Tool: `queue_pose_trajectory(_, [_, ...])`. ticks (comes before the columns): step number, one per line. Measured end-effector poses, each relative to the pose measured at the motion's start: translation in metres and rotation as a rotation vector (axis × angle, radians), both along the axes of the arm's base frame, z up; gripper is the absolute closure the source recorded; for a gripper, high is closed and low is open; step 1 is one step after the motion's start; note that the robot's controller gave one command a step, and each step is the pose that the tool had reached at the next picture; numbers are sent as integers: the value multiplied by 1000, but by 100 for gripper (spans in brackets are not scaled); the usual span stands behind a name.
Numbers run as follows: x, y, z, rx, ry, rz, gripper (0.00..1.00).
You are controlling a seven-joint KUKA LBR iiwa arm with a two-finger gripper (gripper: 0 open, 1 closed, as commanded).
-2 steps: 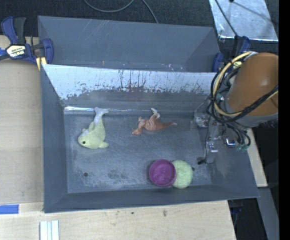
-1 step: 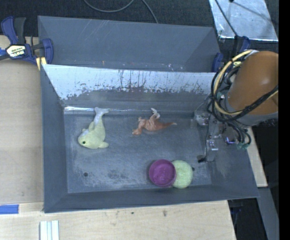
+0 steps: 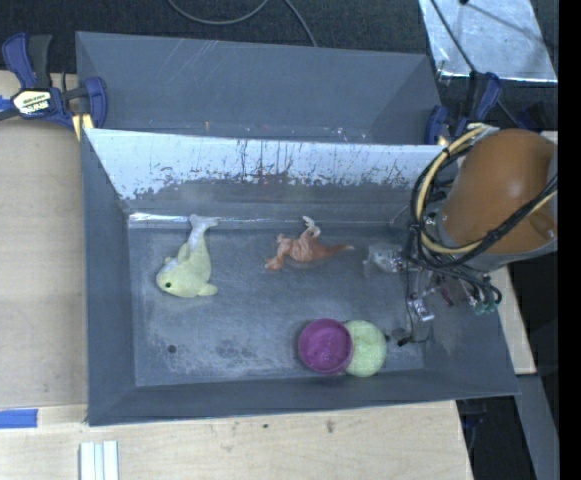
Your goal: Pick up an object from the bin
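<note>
So the grey metal bin (image 3: 110,298) has four loose things on its floor, nothing heaped. Nearest the front wall sits a pale green ball (image 3: 367,350), kinda fuzzy looking. It's touching a round purple thing (image 3: 323,345) on its left that has a darker rim, like a little cup or disc seen from above. Both are round, so neither really points anywhere, but as a pair they line up left to right along the front wall.

The gripper (image 3: 413,326) is down in the bin's right end, just beside the green ball on its right. That ball is the closest thing to it. Honestly can't tell how wide the gripper is spread or whether it's got hold of anything.

Further back there's a yellow-green toy fish (image 3: 188,270) on the left. Its head is toward the front and its pale tail is up against the back wall, so the long axis runs front to back. Near the middle, an orange-brown creature figure (image 3: 300,251) lies stretched left to right. The arm's orange cover (image 3: 495,188) and cables hang over the bin's right rim.
</note>
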State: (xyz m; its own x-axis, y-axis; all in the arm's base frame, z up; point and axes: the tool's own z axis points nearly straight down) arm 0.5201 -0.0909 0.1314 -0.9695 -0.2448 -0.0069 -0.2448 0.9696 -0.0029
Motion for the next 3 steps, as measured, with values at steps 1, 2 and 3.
queue_pose_trajectory(1, [-12,7,-5,0,6,251,0])
queue_pose_trajectory(2, [-36,22,-3,0,7,507,0])
queue_pose_trajectory(3, [-32,27,-63,-1,1,605,0])
